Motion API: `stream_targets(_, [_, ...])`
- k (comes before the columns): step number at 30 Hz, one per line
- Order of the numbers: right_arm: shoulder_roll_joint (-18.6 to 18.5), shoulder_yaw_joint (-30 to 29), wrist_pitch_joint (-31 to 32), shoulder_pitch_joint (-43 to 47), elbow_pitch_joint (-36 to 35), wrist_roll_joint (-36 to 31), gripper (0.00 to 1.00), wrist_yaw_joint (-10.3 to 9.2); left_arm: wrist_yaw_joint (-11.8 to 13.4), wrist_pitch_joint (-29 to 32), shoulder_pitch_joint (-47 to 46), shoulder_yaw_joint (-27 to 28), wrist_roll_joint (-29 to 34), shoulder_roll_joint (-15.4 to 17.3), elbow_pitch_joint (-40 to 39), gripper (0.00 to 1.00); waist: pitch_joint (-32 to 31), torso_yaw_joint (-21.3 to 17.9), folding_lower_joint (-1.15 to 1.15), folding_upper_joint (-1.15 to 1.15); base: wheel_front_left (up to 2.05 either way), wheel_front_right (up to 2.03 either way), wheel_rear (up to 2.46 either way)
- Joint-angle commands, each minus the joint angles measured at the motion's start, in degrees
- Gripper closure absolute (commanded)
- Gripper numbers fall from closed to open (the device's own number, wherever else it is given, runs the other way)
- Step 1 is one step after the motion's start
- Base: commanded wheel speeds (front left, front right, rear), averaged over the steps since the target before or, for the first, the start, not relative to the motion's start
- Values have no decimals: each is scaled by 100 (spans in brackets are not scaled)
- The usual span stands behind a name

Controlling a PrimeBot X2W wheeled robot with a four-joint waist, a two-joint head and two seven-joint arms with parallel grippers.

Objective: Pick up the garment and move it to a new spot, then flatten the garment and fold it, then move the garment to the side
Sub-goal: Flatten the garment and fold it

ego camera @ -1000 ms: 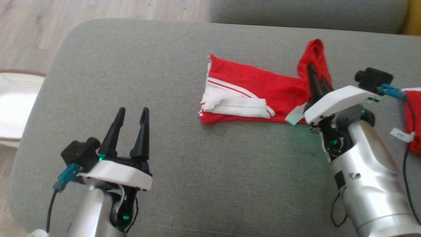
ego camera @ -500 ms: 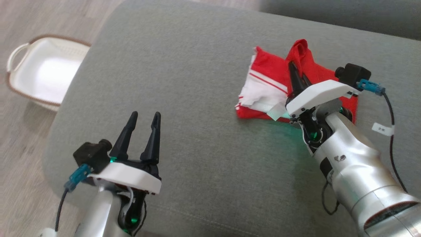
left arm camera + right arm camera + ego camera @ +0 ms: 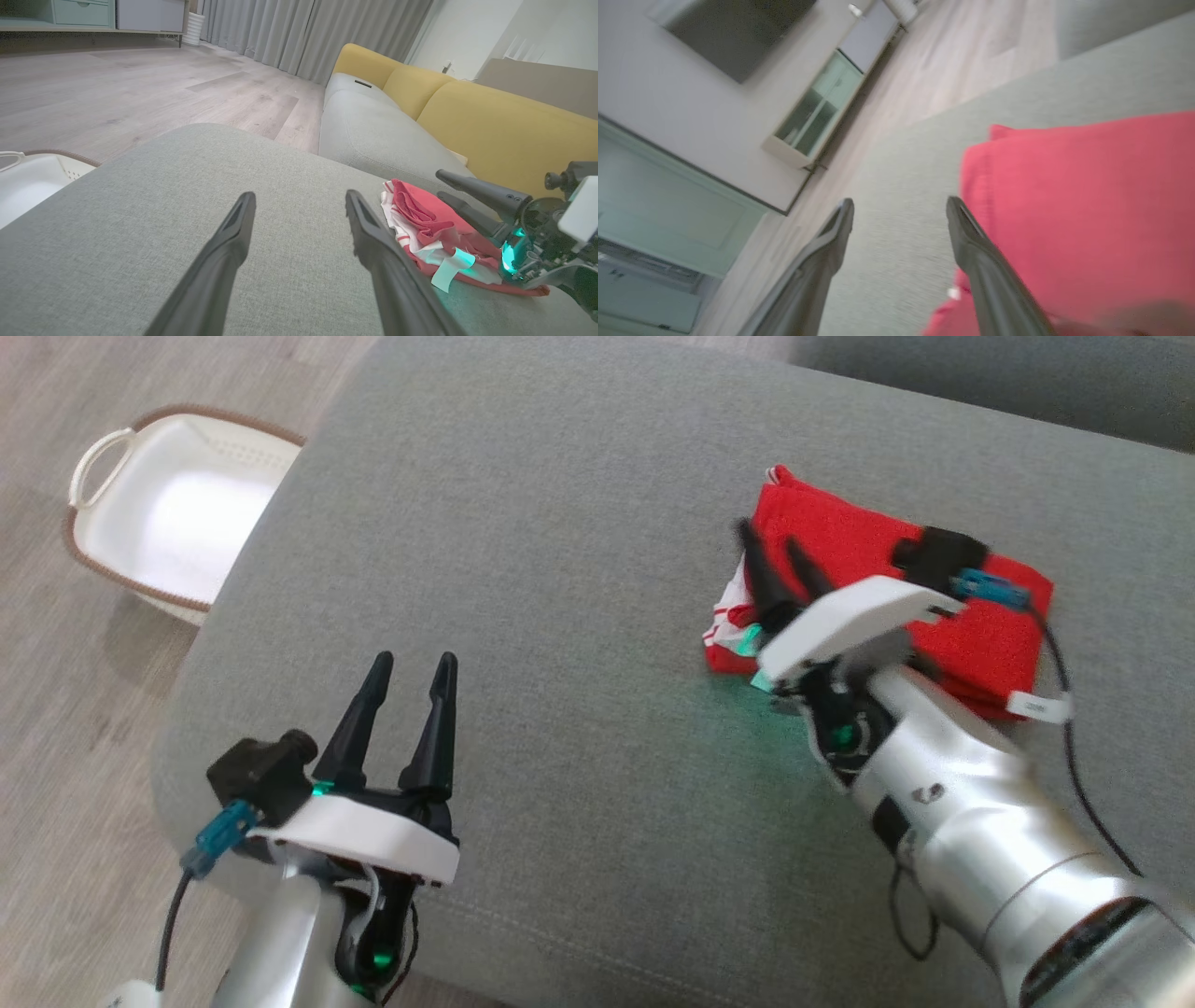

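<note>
The red garment (image 3: 971, 625) with white trim lies folded on the right of the grey cushion (image 3: 523, 541). My right gripper (image 3: 775, 555) hangs open over the garment's left edge with nothing between its fingers. In the right wrist view the right gripper (image 3: 901, 205) is spread wide, one finger over the red garment (image 3: 1073, 210) and the other over bare cushion. My left gripper (image 3: 414, 665) rests open at the lower left, far from the cloth. The left wrist view shows the left gripper (image 3: 299, 200) open, the garment (image 3: 420, 219) and the right gripper (image 3: 443, 185) beside it.
A white basket (image 3: 215, 418) with a brown rim stands on the wooden floor off the cushion's left end, also seen as the basket (image 3: 28, 177) in the left wrist view. A grey sofa seat (image 3: 980, 373) and yellow backrests (image 3: 490, 126) lie beyond the cushion.
The right gripper carried the raised red flap leftward over the garment, then opened and let it go; the flap now lies folded flat. The head camera has shifted. The left arm moved a little.
</note>
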Motion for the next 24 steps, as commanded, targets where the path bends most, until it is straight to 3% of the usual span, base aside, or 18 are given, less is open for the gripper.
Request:
stream_targets(1, [128, 248, -5, -61, -378, 217, 0, -5, -35, -29, -205, 185, 4, 19, -151, 0, -45, -76, 0, 0, 0, 0, 0])
stream_targets(6, [128, 830, -127, -178, -671, 683, 0, -5, -35, -29, -172, 319, 60, 19, -209, 0, -152, -395, 0, 0, 0, 0, 0])
stream_targets(12, [128, 1218, -283, -560, -328, 221, 0, -5, -35, -29, -143, 531, 149, 19, -403, 0, -260, -998, 0, 0, 0, 0, 0])
stream_targets(18, [29, 292, -291, -764, -98, -1308, 0, -5, -35, -29, -225, 695, 205, 18, -731, 0, -259, -1562, 0, 0, 0, 0, 0])
stream_targets(22, [-316, -646, -292, -408, -575, -2601, 0, -5, -35, -29, -272, 732, 237, 18, -946, 0, -249, -1852, 0, 0, 0, 0, 0])
stream_targets(24, [-384, -911, -292, -252, -749, -2916, 0, -5, -35, -29, -278, 742, 247, 18, -984, 0, -251, -1917, 0, 0, 0, 0, 0])
